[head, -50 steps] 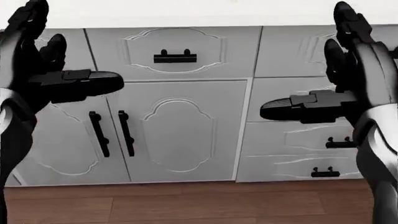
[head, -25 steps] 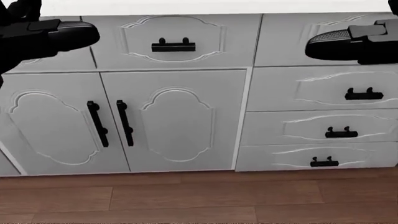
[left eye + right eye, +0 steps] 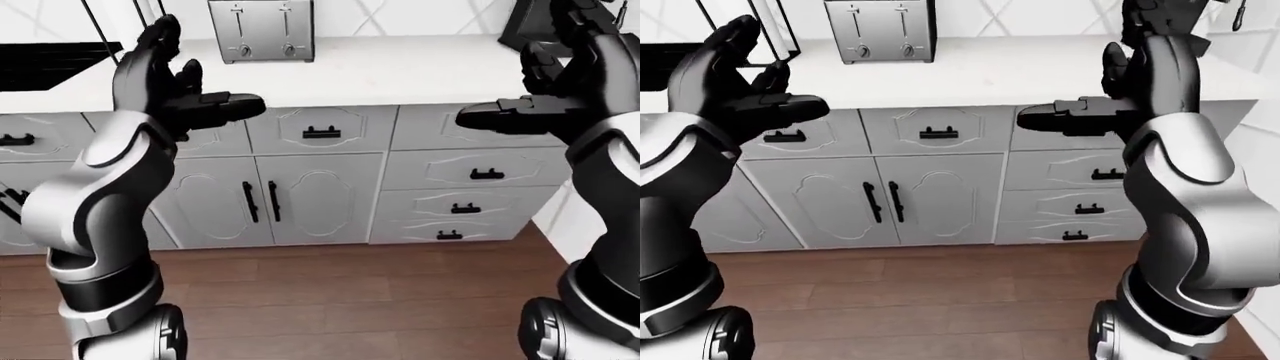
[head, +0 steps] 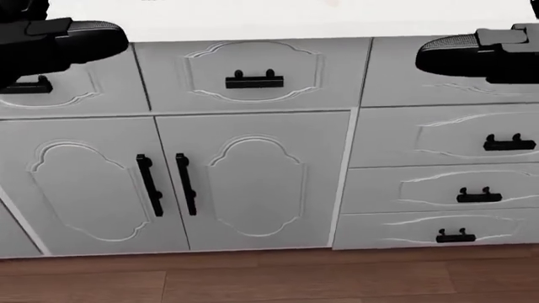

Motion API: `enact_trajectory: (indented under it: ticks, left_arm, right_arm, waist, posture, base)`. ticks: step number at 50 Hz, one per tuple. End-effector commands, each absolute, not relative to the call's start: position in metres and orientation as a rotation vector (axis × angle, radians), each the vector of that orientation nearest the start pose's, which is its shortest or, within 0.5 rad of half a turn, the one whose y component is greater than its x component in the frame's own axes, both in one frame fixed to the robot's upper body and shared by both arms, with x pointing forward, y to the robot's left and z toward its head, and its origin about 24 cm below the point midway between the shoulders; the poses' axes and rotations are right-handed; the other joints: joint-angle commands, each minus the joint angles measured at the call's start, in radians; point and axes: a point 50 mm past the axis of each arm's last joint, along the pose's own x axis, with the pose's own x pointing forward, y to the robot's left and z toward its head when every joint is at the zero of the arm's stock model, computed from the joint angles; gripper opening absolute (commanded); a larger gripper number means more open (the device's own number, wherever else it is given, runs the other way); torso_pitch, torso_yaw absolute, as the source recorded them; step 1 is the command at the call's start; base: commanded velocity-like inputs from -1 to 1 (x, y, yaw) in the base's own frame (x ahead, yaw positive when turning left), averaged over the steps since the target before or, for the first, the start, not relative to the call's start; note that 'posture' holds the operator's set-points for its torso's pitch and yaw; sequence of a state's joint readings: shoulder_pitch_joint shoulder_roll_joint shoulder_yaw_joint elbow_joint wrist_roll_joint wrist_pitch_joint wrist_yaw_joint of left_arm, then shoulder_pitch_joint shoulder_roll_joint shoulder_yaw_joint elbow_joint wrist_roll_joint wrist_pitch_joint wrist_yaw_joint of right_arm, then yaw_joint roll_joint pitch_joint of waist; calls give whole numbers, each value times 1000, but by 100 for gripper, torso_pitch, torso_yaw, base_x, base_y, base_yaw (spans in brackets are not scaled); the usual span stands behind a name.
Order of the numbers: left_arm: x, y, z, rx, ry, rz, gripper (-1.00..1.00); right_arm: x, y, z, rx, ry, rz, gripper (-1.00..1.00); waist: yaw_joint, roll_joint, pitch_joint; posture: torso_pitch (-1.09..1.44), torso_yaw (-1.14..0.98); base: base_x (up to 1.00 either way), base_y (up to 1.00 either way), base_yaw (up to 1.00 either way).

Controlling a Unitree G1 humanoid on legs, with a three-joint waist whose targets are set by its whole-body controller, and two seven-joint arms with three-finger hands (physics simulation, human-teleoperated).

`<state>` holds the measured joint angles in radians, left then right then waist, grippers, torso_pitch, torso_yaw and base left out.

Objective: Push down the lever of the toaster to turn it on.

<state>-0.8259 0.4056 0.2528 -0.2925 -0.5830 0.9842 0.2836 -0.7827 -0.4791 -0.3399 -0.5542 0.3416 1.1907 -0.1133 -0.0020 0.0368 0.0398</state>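
A silver two-slot toaster [image 3: 261, 30] stands on the white counter [image 3: 400, 71] at the top of the left-eye view; it also shows in the right-eye view [image 3: 872, 30]. Its two slider levers sit high in their slots above two round knobs. My left hand [image 3: 185, 86] is raised and open, left of and below the toaster. My right hand [image 3: 1110, 90] is raised and open at the right, well apart from the toaster. Neither hand touches anything. In the head view only the thumbs show, the left hand [image 4: 59, 41] and the right hand [image 4: 472, 53].
White cabinets with black handles fill the wall below the counter: a double door [image 4: 169, 183], a drawer above it [image 4: 253, 79], and a drawer stack at the right [image 4: 459, 189]. A dark stove top [image 3: 50, 64] lies at the left. The floor [image 3: 350, 300] is brown wood.
The head view has shifted: the cabinets sit lower and slightly right now. Both hands rose from the middle of the view to its top edge, leaving only the thumbs in sight.
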Motion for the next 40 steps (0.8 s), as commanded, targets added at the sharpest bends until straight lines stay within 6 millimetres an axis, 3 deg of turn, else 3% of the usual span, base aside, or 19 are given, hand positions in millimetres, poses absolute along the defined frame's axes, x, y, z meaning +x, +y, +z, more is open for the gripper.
enact_trajectory:
  ticks: [1,3,11,13,15,16,17,19,20,22,25,28,30,31,32,33,40]
  left_arm:
    - [309,190,296,-109,-229,25,100]
    - [308,190,297,-108,-229,23,100]
    - [305,188,300,-108,-232,21,100]
    - [307,190,299,-108,-228,27,100]
    - [305,189,301,-109,-231,26,100]
    - [305,189,301,-111,-230,24,100]
    - [305,189,301,-114,-229,24,100]
    - [305,190,303,-114,-231,26,100]
    - [305,190,302,-114,-232,25,100]
    - [305,190,304,-116,-238,21,100]
    - [304,190,306,-117,-241,20,100]
    - [303,190,307,-117,-242,20,100]
    - [303,190,308,-117,-244,20,100]
    - [303,190,308,-117,-245,20,100]
    - [302,190,309,-117,-246,20,100]
    - [302,190,309,-117,-245,20,100]
    - [301,188,307,-114,-243,17,100]
  right_arm:
    - [269,-215,310,-105,-298,-139,100]
    - [269,-215,310,-106,-298,-141,100]
    - [269,-215,310,-104,-300,-140,100]
    - [270,-215,309,-106,-298,-138,100]
    - [270,-216,308,-105,-299,-140,100]
    - [270,-216,308,-105,-299,-139,100]
    - [270,-216,309,-105,-300,-136,100]
    - [269,-216,310,-102,-300,-138,100]
    - [269,-216,310,-100,-303,-139,100]
    - [270,-216,309,-99,-300,-135,100]
    - [270,-215,309,-99,-301,-134,100]
    - [270,-215,309,-100,-301,-133,100]
    - [270,-215,309,-100,-301,-134,100]
    - [270,-215,309,-100,-302,-134,100]
    - [270,-215,309,-101,-302,-134,100]
    - [270,-215,309,-101,-302,-134,100]
    - [270,-215,309,-99,-301,-132,100]
  waist:
    - [-4,15,-24]
    - [-3,13,-27]
    - [-1,-41,-23]
    - [2,-60,-23]
    - [6,-95,-26]
    - [12,-99,-33]
    - [4,-76,-26]
    - [8,-98,-30]
    - [5,-95,-38]
    - [5,-84,-33]
    - [2,-67,-11]
    - [-7,-19,-9]
    - [-13,49,-27]
    - [-18,52,-37]
    - [-7,33,-14]
    - [-11,32,-9]
    - [-1,-44,-7]
  posture:
    - [0,0]
    - [0,0]
    - [0,0]
    - [0,0]
    - [0,0]
    - [0,0]
    - [0,0]
    - [0,0]
    - [0,0]
    - [0,0]
    - [0,0]
    - [0,0]
    - [0,0]
    - [0,0]
    - [0,0]
    - [0,0]
    - [0,0]
  base:
    - [0,20,0]
    - [0,20,0]
    - [0,20,0]
    - [0,20,0]
    - [0,20,0]
    - [0,21,0]
    - [0,21,0]
    - [0,21,0]
    - [5,23,0]
    - [8,26,0]
    - [10,29,0]
    - [11,29,0]
    - [12,29,0]
    - [11,29,0]
    - [11,29,0]
    - [12,28,0]
    - [12,29,0]
